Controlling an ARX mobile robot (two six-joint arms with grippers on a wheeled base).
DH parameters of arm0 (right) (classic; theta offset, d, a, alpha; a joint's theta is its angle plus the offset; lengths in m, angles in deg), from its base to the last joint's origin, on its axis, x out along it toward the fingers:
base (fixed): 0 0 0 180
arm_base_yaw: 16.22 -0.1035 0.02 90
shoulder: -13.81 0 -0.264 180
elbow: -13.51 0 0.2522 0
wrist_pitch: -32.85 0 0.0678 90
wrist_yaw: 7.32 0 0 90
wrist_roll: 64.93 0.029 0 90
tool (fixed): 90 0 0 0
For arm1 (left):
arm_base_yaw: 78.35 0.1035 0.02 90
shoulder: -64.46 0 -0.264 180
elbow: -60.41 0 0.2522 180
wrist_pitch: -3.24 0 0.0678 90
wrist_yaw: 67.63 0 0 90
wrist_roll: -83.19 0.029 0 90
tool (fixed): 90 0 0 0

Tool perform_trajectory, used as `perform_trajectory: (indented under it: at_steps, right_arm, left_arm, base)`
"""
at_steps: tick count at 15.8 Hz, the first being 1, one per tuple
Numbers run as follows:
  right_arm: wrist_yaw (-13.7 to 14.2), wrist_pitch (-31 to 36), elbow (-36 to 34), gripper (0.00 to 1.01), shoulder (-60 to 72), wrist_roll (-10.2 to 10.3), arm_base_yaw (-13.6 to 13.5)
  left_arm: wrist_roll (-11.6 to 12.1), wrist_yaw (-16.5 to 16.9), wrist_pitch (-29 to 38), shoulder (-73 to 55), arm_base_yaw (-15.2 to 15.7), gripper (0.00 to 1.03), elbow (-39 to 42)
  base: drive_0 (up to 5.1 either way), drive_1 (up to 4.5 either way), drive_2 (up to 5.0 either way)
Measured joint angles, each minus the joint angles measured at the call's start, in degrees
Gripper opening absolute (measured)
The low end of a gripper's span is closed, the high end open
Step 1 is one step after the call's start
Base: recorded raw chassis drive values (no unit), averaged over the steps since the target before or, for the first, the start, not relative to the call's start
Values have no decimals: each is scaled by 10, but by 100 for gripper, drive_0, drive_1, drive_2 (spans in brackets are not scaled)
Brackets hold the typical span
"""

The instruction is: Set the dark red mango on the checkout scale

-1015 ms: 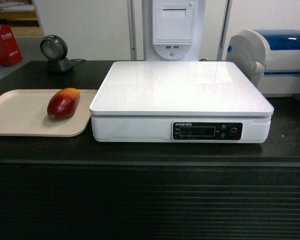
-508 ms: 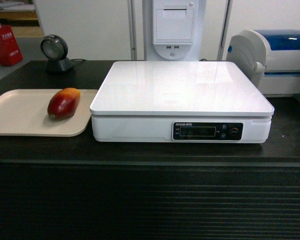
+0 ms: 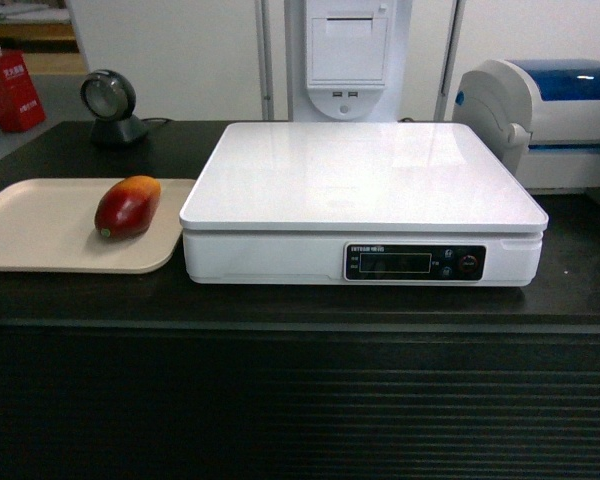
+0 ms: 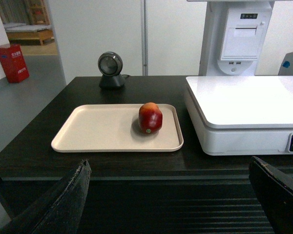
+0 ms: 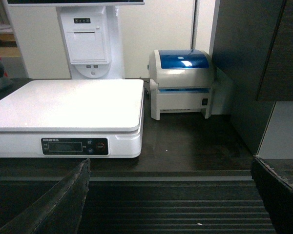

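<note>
Lying on the beige tray (image 3: 40,235), the dark red mango (image 3: 127,206) is sitting just left of the scale (image 3: 360,180) on the checkout (image 3: 280,300). Both the left gripper (image 4: 171,195) and right gripper (image 5: 171,195) are hanging released, fingers spread wide, short of the counter.

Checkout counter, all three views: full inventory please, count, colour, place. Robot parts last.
dark red mango: 1, dark red with orange end, lying on the tray's right part
tray: 1, beige, left on the counter, beside the scale
scale: 1, white with black display strip, centre of the counter, platform bare
checkout: 1, black, ribbed front
scanner: 1, dark round head, back left of the counter
label printer: 1, white with blue lid, right of the scale
receipt unit: 1, white, on a post behind the scale
red box: 1, red, far left background
left gripper: 1, black fingers wide apart, in front of the counter
right gripper: 1, black fingers wide apart, in front of the counter
</note>
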Motion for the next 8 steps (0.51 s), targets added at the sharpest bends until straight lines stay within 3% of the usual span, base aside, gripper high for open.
perform_trajectory:
  at_steps: [1, 2, 3, 4, 5, 8]
  right_arm:
    - [0, 0, 0, 98, 0, 0, 0]
    - [0, 0, 0, 98, 0, 0, 0]
    - [0, 0, 0, 98, 0, 0, 0]
    - [0, 0, 0, 98, 0, 0, 0]
    - [0, 0, 0, 98, 0, 0, 0]
    - [0, 0, 0, 98, 0, 0, 0]
  left_arm:
    - [0, 0, 0, 0, 0, 98, 0]
    - [-10, -30, -40, -9, -12, 98, -10]
    - [-26, -82, -53, -77, -36, 98, -37]
    - [-32, -78, -16, -130, -27, 98, -67]
    - [-35, -62, 20, -159, -14, 98, -91]
    - [-29, 41, 174, -309, 42, 98, -146]
  base:
    - [0, 0, 0]
    - [0, 0, 0]
    - [0, 0, 0]
    - [0, 0, 0]
    - [0, 0, 0]
    - [0, 0, 0]
